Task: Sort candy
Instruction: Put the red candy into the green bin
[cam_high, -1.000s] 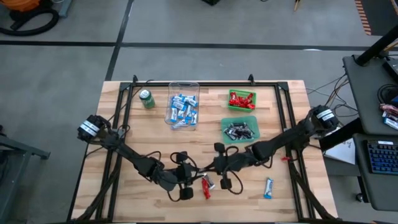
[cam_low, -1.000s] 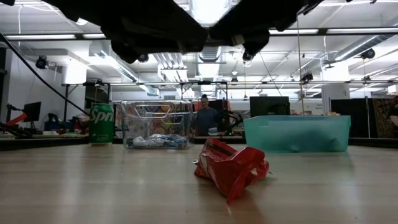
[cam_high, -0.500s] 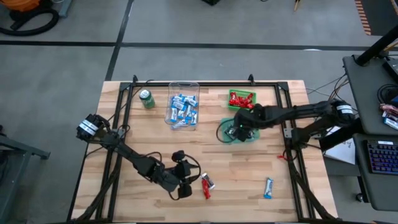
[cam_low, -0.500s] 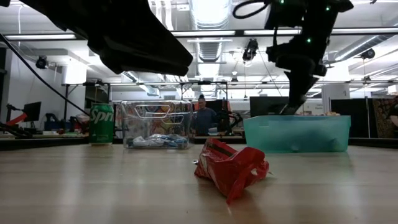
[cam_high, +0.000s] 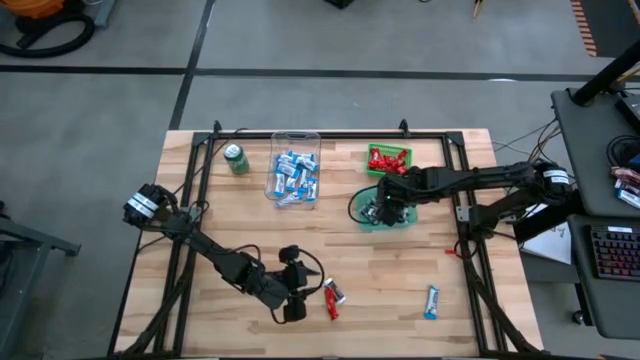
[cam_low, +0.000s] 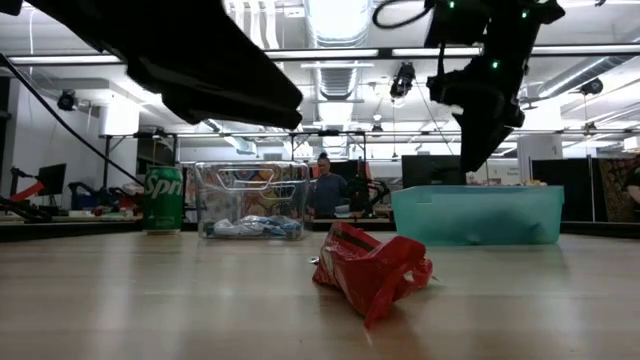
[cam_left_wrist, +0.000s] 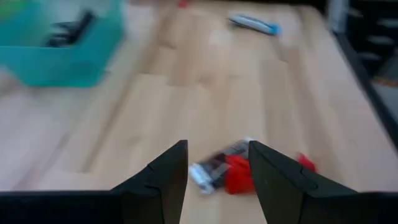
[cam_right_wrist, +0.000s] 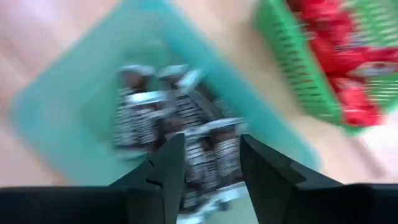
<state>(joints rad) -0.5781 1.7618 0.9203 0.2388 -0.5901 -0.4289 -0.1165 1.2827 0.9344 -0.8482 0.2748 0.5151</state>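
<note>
Two dark jointed arms reach over a pale wooden table (cam_high: 250, 215) of butcher-block planks edged with a black metal frame. The left arm stretches from the left edge toward the near edge, its left gripper (cam_high: 297, 297) with fingers spread and empty, just beside a red candy (cam_high: 330, 298) with a crinkled foil wrapper that lies touching a black-and-silver bar (cam_left_wrist: 208, 169) near the middle of the near edge. The right arm comes in from the right edge, and its right gripper (cam_high: 384, 205) hangs over the teal bin (cam_high: 366, 222), fingers parted and holding nothing that shows. That bin is a smooth, translucent plastic box, rectangular, holding a heap of black-and-silver candy (cam_right_wrist: 180, 118). Just beyond it toward the far edge stands a green basket (cam_high: 371, 170) with latticed walls, full of red candy. Left of the baskets, near the far edge, a clear plastic container (cam_high: 295, 138) holds blue-and-white candy (cam_high: 293, 172). A green soda can (cam_high: 236, 159), a glossy cylinder, stands upright toward the far left corner. One blue-and-white bar (cam_high: 431, 301) lies alone toward the near right corner, well apart from the red candy, with nothing lying between them. In the low view the left arm blocks the upper left, and a person (cam_low: 326, 187) shows far behind the clear container.
</note>
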